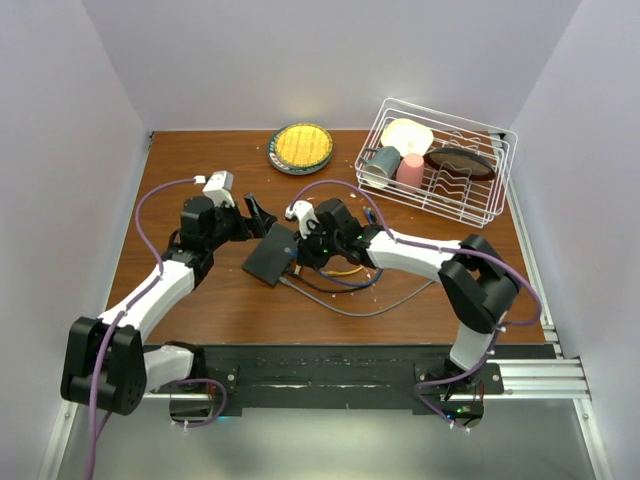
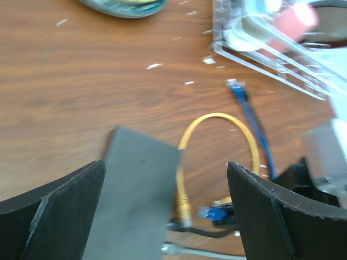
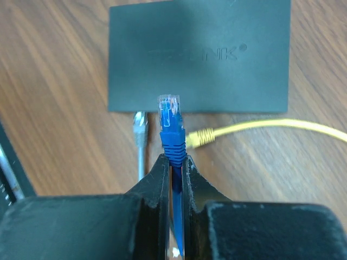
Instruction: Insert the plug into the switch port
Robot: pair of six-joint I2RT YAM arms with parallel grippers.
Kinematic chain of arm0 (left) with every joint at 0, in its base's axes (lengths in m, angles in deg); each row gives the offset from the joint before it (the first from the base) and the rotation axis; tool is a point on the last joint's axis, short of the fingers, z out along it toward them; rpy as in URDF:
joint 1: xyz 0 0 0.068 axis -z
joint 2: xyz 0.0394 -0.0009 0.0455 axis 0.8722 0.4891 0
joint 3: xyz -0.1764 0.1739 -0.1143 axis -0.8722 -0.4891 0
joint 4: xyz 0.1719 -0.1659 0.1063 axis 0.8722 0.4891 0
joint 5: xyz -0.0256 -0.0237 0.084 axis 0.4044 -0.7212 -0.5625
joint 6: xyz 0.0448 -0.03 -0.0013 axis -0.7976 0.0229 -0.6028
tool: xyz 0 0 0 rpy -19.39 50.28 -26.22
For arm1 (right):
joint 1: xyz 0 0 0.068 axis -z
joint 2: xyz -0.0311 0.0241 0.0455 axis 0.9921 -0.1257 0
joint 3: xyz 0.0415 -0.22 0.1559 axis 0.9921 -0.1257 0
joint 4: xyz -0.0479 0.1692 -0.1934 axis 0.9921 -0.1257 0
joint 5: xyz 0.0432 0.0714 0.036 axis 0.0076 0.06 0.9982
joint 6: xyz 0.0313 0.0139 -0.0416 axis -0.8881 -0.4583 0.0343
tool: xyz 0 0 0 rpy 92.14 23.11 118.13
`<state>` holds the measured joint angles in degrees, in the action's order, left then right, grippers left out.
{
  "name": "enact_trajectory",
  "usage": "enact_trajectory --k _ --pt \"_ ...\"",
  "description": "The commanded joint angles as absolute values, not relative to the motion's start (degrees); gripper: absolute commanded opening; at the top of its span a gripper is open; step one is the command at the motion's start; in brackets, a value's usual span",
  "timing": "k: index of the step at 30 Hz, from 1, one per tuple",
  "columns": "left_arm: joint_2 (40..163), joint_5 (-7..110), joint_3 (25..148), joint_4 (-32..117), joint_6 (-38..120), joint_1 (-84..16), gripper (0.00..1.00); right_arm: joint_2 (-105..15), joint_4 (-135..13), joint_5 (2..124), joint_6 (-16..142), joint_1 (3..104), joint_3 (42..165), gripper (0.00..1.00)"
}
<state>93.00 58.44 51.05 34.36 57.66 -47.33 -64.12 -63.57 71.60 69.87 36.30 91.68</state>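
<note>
Right pincer (image 3: 173, 161) clamped on blue plug (image 3: 171, 127), tip at black box (image 3: 198, 54) edge. Left pincer (image 2: 165, 189) spread wide over box.

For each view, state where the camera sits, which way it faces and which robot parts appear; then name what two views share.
Top external: above and behind the bases, facing down on the table; both arms show, left gripper and right gripper by the switch.
Left wrist: on the left arm, facing across the switch toward the dish rack; its open fingers frame it.
Right wrist: faces along its shut fingers, holding the blue plug, toward the switch.
Shared: both wrist views show the switch, blue plug and yellow cable.
</note>
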Motion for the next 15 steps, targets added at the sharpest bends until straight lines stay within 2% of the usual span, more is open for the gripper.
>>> enact_trajectory --k 1,9,15 --pt "95.3 56.9 51.9 35.1 58.0 -50.1 1.0 -67.5 -58.1 73.1 67.6 36.4 96.2 0.0" --pt "98.5 57.2 51.5 34.0 57.9 -50.6 1.0 -72.2 -52.5 76.8 64.8 36.3 96.7 0.0" --pt "99.8 56.8 51.2 33.6 57.5 -51.1 1.0 -73.5 -49.7 77.6 65.4 36.4 92.3 0.0"
